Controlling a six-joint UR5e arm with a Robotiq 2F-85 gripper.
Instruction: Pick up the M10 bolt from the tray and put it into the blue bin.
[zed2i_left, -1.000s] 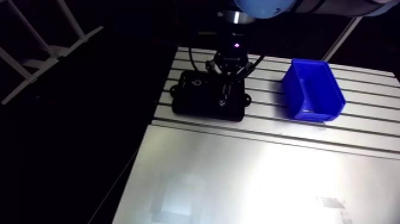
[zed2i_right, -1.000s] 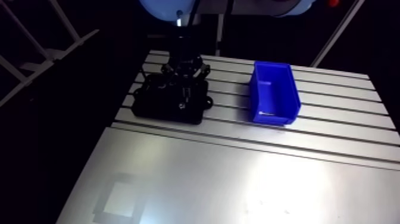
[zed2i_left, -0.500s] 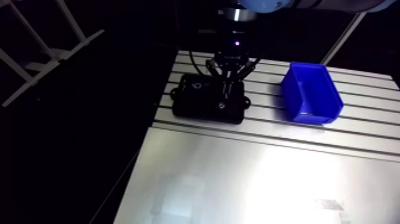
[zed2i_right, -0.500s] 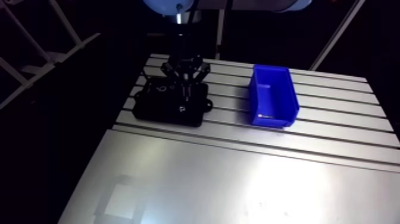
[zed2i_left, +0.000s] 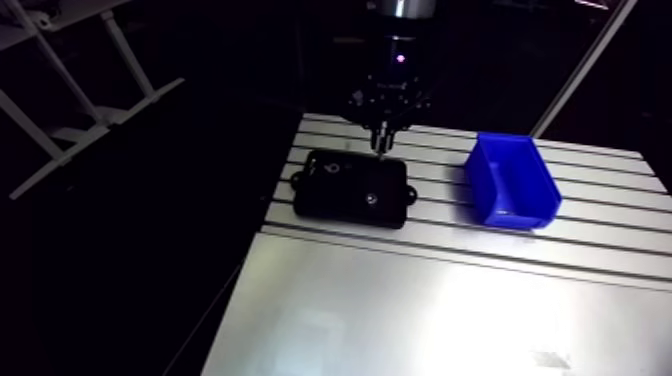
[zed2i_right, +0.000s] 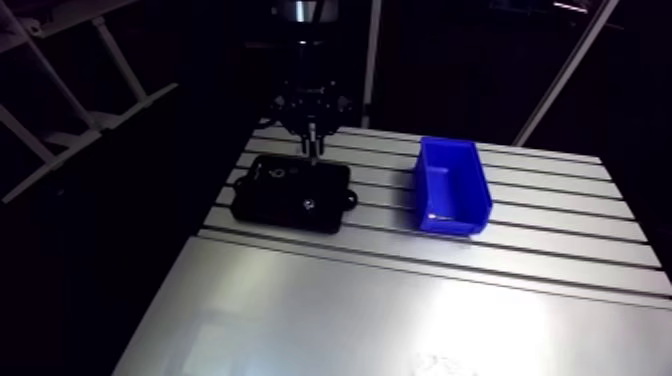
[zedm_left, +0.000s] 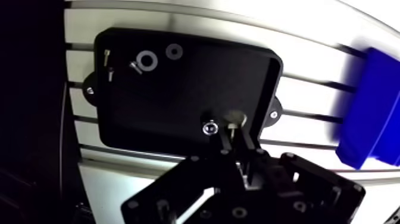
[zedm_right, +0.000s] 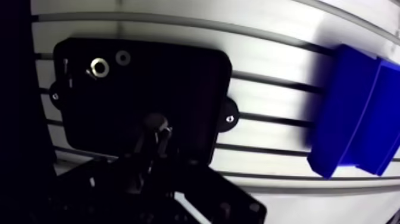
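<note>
Black end effector (zedm_left: 235, 133) pinched narrow on M10 bolt (zedm_left: 236, 117), above tray (zedm_left: 172, 101).

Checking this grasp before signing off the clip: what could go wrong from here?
1. The pincer holds the grey metal bolt only at its tips, above the black plastic tray; it may slip in transit.
2. The blue plastic bin stands apart across the slotted aluminium table; a dropped bolt could lodge in a slot.

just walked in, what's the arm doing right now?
The gripper is shut on the M10 bolt, holding it above the black tray. The blue bin stands apart on the slotted table; the bolt is not in it yet. Washers and small screws lie in the tray.
</note>
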